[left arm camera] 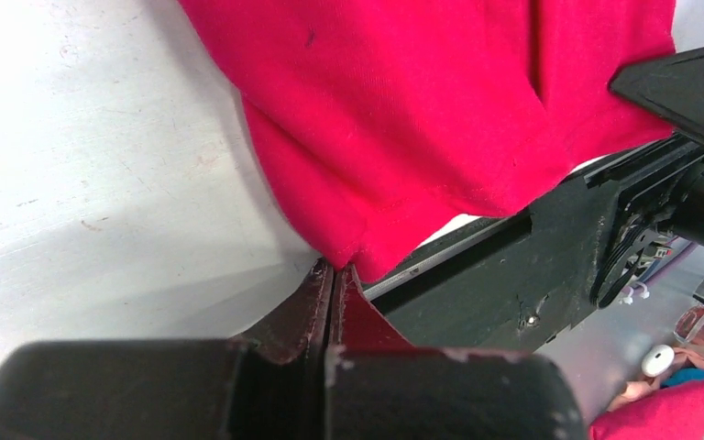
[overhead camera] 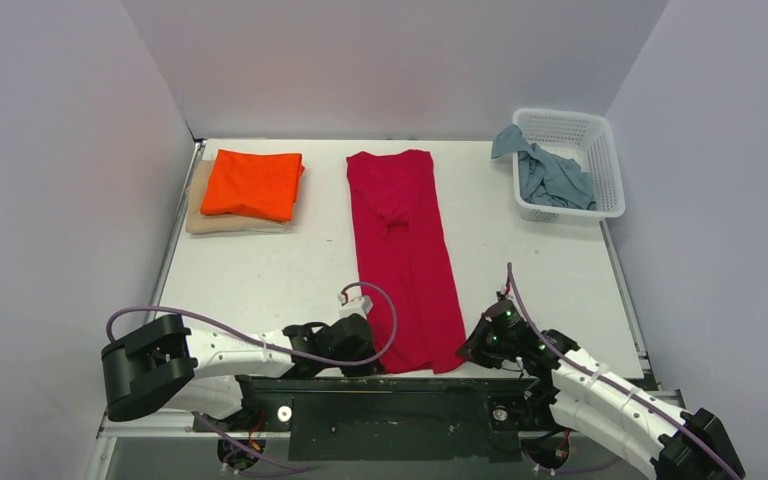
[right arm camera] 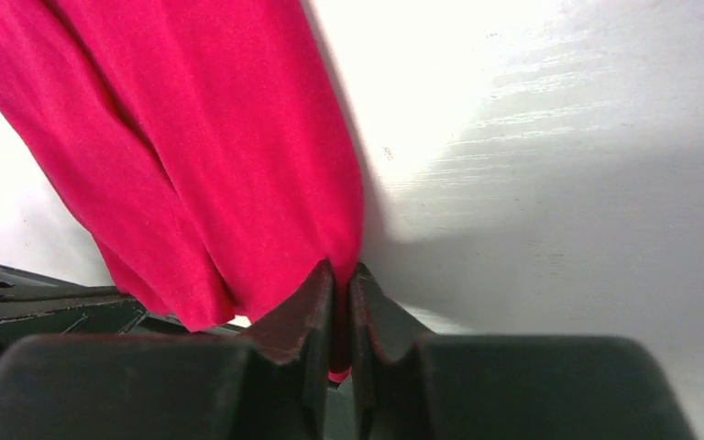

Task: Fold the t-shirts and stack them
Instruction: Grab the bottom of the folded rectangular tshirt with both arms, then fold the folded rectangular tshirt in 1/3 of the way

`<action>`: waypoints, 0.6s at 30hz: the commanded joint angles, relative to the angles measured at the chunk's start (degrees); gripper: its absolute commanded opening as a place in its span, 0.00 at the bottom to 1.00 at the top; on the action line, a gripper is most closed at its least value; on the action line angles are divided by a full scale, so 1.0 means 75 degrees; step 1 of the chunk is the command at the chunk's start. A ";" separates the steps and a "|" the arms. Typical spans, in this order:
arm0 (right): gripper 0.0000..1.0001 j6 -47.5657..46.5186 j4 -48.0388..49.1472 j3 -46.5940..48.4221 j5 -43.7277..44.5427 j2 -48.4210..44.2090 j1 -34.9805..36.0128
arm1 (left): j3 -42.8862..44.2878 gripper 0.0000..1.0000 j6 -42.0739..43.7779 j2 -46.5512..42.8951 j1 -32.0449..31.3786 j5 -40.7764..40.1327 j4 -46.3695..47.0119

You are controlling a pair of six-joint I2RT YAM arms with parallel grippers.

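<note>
The left tool (left arm camera: pixel 335 271) was clamped on the crimson t-shirt (overhead camera: pixel 405 250) at its near left hem corner, the right tool (right arm camera: pixel 341 275) pinched on the near right one, likely to lift the hem for a fold. The shirt lay lengthwise on the surface (overhead camera: pixel 260 275), hem at the near edge, bare room either side; orange t-shirt (overhead camera: pixel 252 184) on beige t-shirt (overhead camera: pixel 198 218) far left, grey-blue t-shirt (overhead camera: pixel 550 178) in the basket (overhead camera: pixel 608 160) far right

Left hand (left arm camera: pixel 334 272), right hand (right arm camera: pixel 341 272) pinched shut, low.
</note>
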 commanded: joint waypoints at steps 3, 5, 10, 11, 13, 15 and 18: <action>0.00 0.0160 -0.1057 -0.0355 -0.0272 -0.0516 0.0138 | -0.0114 0.00 0.0180 -0.0639 -0.0252 0.0126 -0.0157; 0.00 0.0333 -0.1129 -0.0427 -0.0456 -0.0907 0.0334 | -0.0249 0.00 0.0184 -0.0982 -0.0319 0.0219 -0.0329; 0.00 0.1056 -0.0888 -0.0526 -0.0274 -0.1526 0.1045 | -0.0594 0.00 0.0036 -0.1796 -0.0330 0.0059 -0.0237; 0.00 0.1153 -0.0710 -0.0462 -0.0251 -0.1595 0.1054 | -0.0624 0.00 0.0049 -0.1988 -0.0325 0.0020 -0.0164; 0.00 0.1131 -0.0546 -0.0178 -0.0044 -0.1571 0.1068 | -0.0581 0.00 0.0111 -0.2176 -0.0274 -0.0103 0.0043; 0.00 0.0940 -0.0515 0.0258 0.0282 -0.1370 0.1056 | -0.0425 0.00 0.0236 -0.2226 -0.0098 -0.0138 0.0021; 0.00 0.0309 -0.0521 0.1105 0.0720 -0.0783 0.0953 | -0.0215 0.00 0.0558 -0.2241 0.0541 0.0015 0.0008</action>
